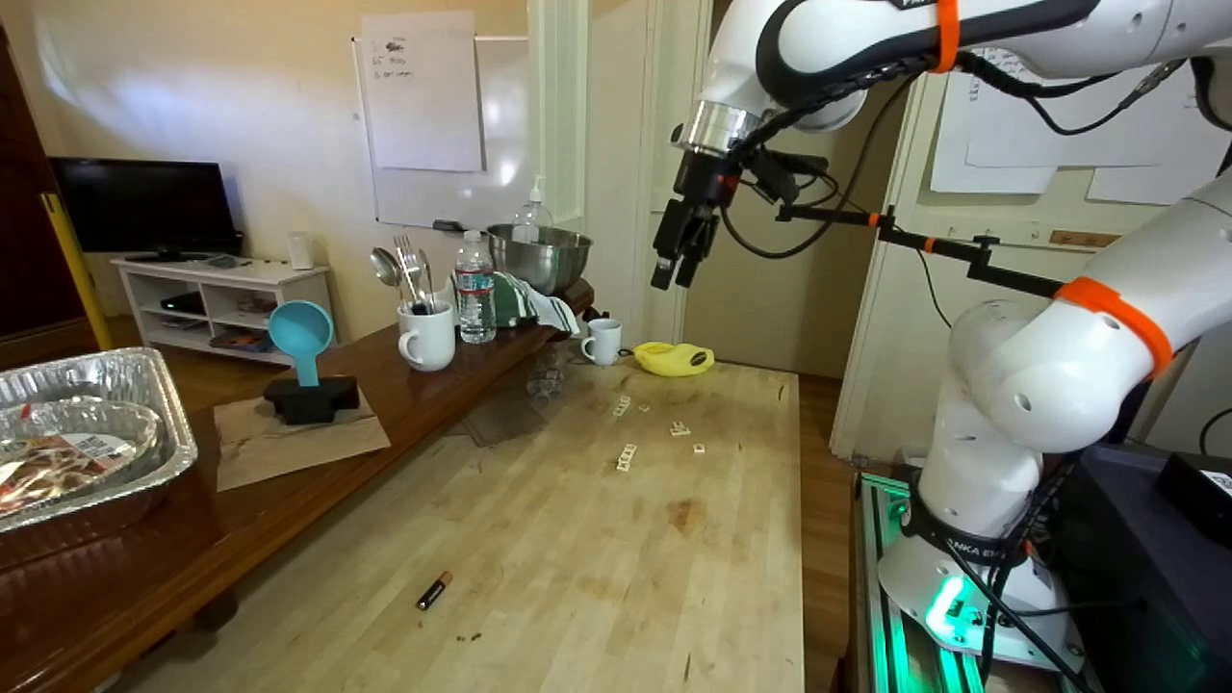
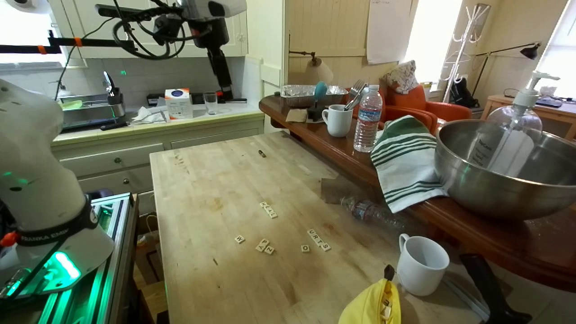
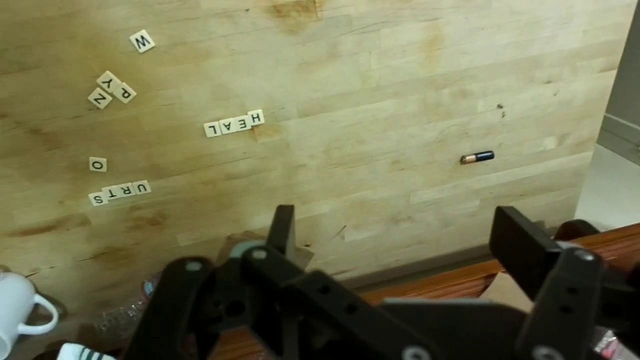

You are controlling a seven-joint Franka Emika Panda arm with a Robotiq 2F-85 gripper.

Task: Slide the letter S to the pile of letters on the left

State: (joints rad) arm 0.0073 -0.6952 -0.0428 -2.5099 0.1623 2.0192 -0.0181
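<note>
The S [image 3: 98, 199] sits on the surface [image 3: 360, 160] at one end of a row, touching the T [image 3: 110, 192], then R [image 3: 126, 190] and U [image 3: 141, 187]. The O [image 3: 98, 164] is just beside it, with a strip of bare wood between. Farther off, Y [image 3: 108, 81], Z [image 3: 100, 98] and P [image 3: 124, 93] bunch together. All lie in from the surface's edges. Open wood reaches to the battery [image 3: 477, 157], well apart. The gripper [image 3: 395, 225] hangs well above, its fingers [image 3: 285, 230] spread wide.

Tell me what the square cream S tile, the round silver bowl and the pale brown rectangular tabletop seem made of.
Square cream S tile: maybe wood or plastic, matte; its pale lettered face settles neither. Round silver bowl: probably stainless steel, softly polished, given its grey sheen and reflections. Pale brown rectangular tabletop: apparently wood, low sheen, showing grain and joined strips.
</note>
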